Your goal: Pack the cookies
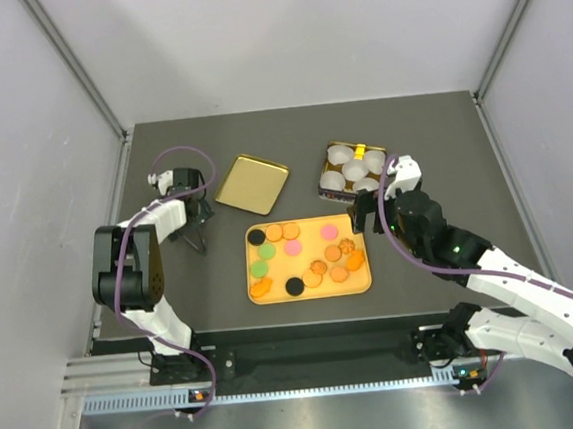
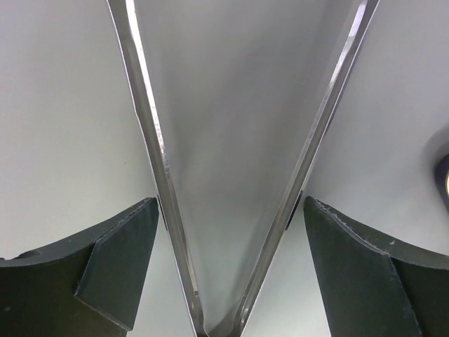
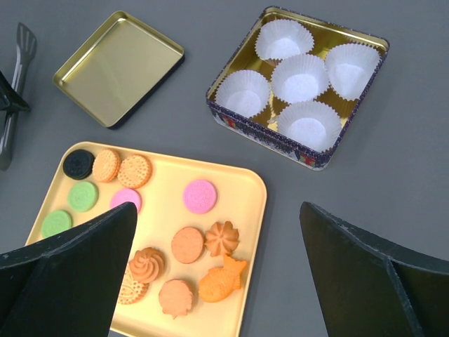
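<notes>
The left jaws stand wide open around the metal tongs, one finger outside each arm, over the bench left of the gold lid. The right jaws gape fully apart, holding nothing, above the right edge of the yellow tray. The cookies lie spread on that tray, near the tin of white paper cups.

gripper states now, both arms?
Left gripper: fingers open around the tongs, not holding them.
Right gripper: open, empty.
</notes>
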### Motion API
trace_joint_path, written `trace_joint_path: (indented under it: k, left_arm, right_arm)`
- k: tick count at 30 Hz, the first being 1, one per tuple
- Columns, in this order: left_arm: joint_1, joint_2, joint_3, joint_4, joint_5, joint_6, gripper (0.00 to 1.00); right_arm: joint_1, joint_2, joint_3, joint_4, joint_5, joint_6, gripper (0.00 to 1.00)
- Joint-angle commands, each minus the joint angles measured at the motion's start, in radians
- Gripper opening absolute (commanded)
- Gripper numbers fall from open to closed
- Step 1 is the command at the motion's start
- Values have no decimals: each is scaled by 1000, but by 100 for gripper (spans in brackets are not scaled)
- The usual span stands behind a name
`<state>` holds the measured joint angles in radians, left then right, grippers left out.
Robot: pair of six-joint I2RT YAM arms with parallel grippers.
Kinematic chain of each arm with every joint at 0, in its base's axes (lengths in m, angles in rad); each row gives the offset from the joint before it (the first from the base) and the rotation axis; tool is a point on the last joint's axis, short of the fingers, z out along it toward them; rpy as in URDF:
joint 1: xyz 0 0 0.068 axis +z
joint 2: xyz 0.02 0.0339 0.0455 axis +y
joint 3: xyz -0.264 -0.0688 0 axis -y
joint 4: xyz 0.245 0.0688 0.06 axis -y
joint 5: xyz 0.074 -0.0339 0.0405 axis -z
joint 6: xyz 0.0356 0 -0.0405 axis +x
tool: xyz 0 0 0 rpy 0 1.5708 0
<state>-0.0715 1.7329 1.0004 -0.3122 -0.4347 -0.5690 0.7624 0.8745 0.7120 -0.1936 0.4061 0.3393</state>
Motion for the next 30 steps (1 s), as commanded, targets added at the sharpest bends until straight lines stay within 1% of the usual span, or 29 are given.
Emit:
trace_joint_path:
  k: [1, 14, 21, 25, 26, 30]
  left_arm:
    - [9, 24, 12, 1, -22, 12, 89]
    - [29, 27, 15, -7, -45, 24, 87]
    - [32, 30, 7, 18, 20, 50, 85]
    - [32, 45, 0, 25, 56, 41, 79]
    - [32, 42, -3, 25, 73, 35, 74]
    - [21, -27, 7, -22, 122, 37, 63]
  right_arm:
    - [-15, -14, -3, 34, 20, -14, 100]
    - [-17, -9, -8, 39, 13, -11, 100]
    - [-15, -6, -6, 40, 17, -11, 100]
    - [-15, -9, -6, 39, 25, -13, 100]
    - [-17, -8, -6, 37, 23, -14, 100]
    - [-15, -5, -8, 37, 28, -14, 100]
